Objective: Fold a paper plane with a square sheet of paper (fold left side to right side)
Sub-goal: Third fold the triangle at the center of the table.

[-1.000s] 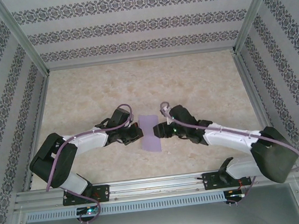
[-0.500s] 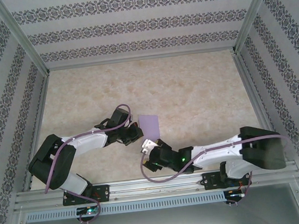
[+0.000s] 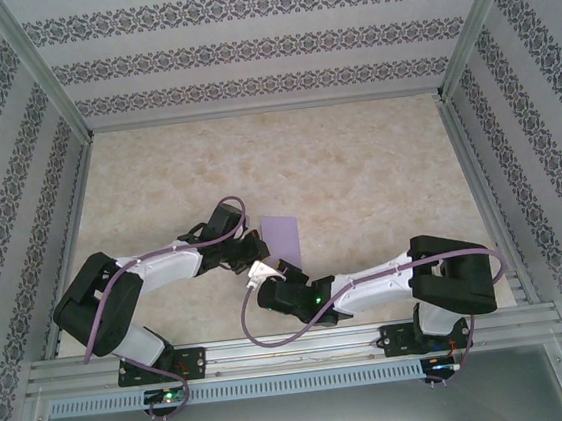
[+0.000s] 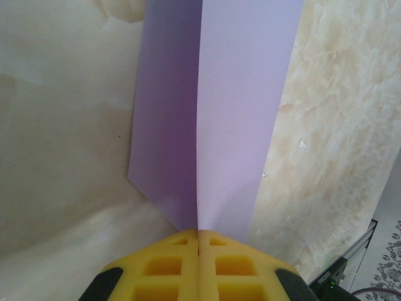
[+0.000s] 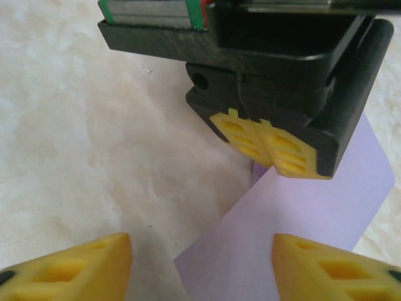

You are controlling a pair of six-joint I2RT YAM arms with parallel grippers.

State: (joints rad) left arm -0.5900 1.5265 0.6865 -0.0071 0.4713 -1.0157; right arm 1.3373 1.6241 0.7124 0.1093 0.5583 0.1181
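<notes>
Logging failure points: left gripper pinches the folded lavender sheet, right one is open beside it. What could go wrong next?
The left gripper holds the sheet of paper by one narrow spot, so a tug may slip or skew it. The open right gripper sits close to the left one; closing in might bump it or crumple the corner.

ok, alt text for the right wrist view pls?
The left claw, its yellow pads shut, pinches the far edge of the lavender paper over a marbled table. The right claw stands open in the foreground, its yellow fingertips at the bottom corners with the paper between them.
</notes>
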